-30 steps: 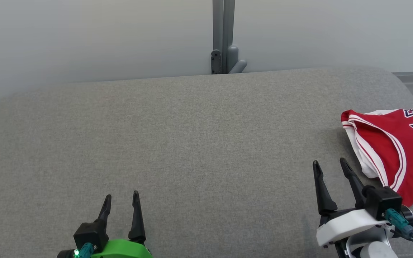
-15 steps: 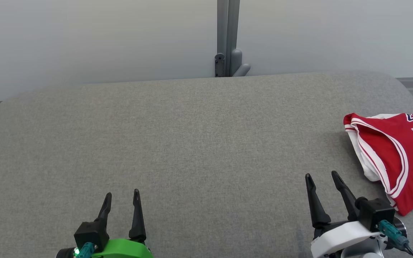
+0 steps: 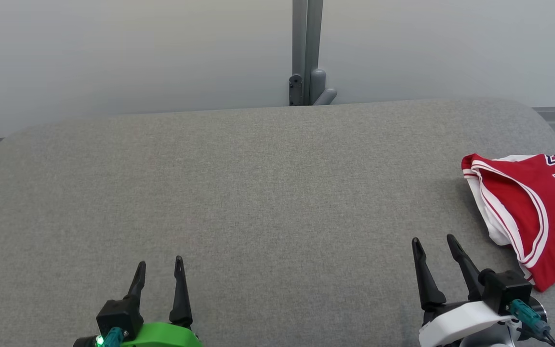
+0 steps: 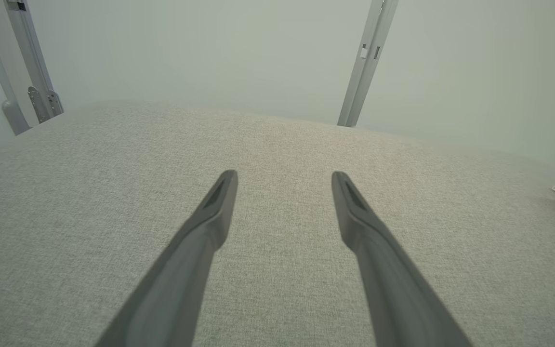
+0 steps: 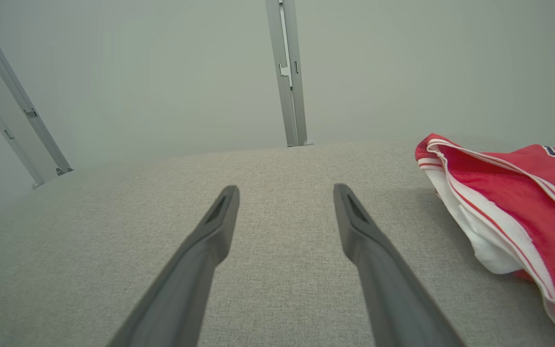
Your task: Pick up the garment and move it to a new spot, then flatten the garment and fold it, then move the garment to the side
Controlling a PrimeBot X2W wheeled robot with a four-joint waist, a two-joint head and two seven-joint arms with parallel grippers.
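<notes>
The garment (image 3: 523, 207) — a red jersey with white trim and dark lettering — lay folded on the grey fabric desk (image 3: 258, 193). It sat well to the right of the grey post (image 3: 305, 48) and nearer the robot than it, close to the desk's right end. Part of it ran past the head view's right edge, so its full extent could not be told. White cloth showed along the side facing the post, and the jersey was folded over in layers rather than spread flat.

The right tool (image 3: 433, 238) was also right of the post and nearer the robot than the garment, near the jersey's lower left edge but apart from it. Its two dark fingers stood spread and released, with bare desk fabric between them. In the right wrist view the jersey lay off to the right of the finger on that side, not touching it. A white housing carried the fingers.

The left tool (image 3: 160, 261) sat left of the post, near the robot and well apart from the garment. Its fingers (image 4: 200, 241) were likewise parted and gripped nothing, with grey fabric showing between them. Its housing was green. In the left wrist view a small patch of red cloth showed at the far right edge.

The post rose against a pale wall (image 3: 113, 48) behind the desk's far edge.
</notes>
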